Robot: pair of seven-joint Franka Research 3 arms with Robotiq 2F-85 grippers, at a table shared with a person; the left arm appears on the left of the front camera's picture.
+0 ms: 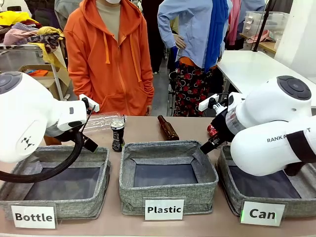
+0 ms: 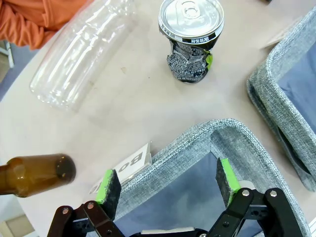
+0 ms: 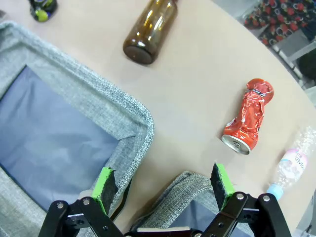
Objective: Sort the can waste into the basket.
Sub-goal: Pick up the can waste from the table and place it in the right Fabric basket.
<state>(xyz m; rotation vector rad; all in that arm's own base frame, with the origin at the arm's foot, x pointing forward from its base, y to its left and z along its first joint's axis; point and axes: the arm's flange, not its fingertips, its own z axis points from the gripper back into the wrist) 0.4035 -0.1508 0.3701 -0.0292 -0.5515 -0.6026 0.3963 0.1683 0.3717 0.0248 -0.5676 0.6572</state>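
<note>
1. Two cans sit outside the basket [image 1: 232,197]: the black can [image 1: 117,134] upright on the table [image 1: 143,131], the crushed red can [image 3: 247,118] lying beyond the basket's far side.
2. Basket lining shows bare.
3. Open and empty, the left gripper [image 2: 165,170] and right gripper [image 3: 162,172] hang above; both pickups remain.

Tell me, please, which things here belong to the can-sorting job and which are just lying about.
Job in hand: black-and-silver can, standing; crushed red can, lying on the table; "Can" basket.
Lying about: "Bottle" basket; "Plastic" basket; brown bottle; second brown bottle; large clear plastic bottle; small clear plastic bottle.
</note>
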